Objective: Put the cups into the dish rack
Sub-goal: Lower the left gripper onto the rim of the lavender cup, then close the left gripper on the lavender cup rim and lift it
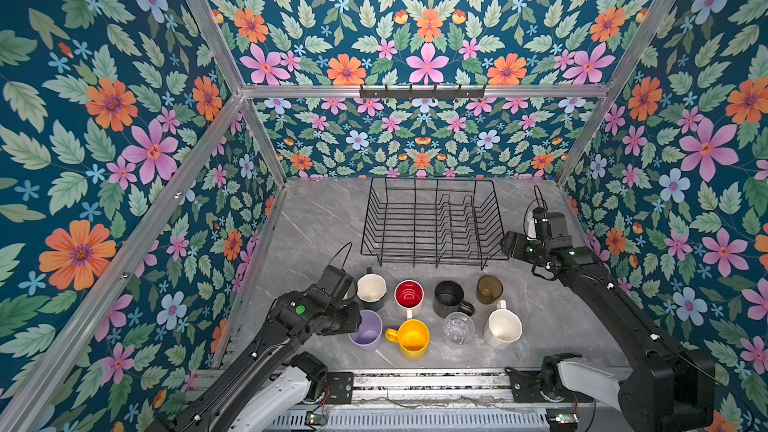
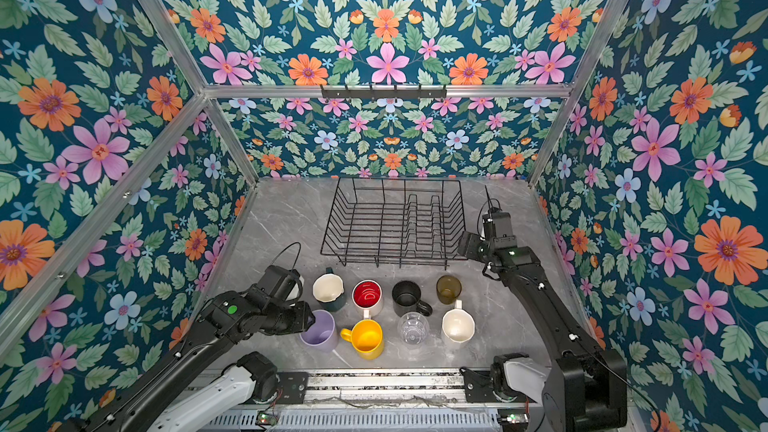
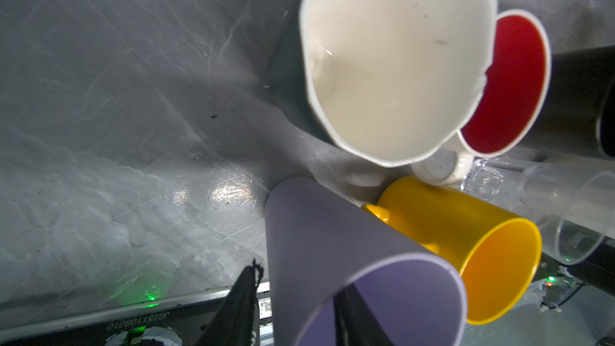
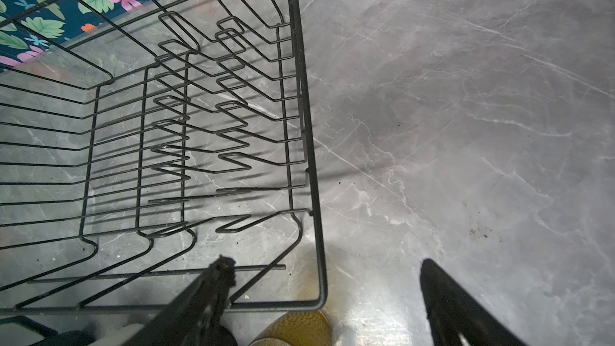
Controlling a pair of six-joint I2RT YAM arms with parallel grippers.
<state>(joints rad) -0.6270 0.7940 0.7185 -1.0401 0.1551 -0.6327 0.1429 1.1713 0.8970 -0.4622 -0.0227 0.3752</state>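
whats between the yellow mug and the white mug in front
The clear glass tumbler, upright, between the yellow mug and white mug; both top views show it.

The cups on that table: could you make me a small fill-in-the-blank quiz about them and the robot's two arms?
1. All ___ cups stand on the table; none is in the dish rack.
2. The left gripper has one of its fingers inside the ___ tumbler and one outside.
3. The red-lined mug stands between the dark green mug and the ___ mug.
4. The right gripper fingers are ___ and hold nothing.

Missing words: eight; lilac; black; open.
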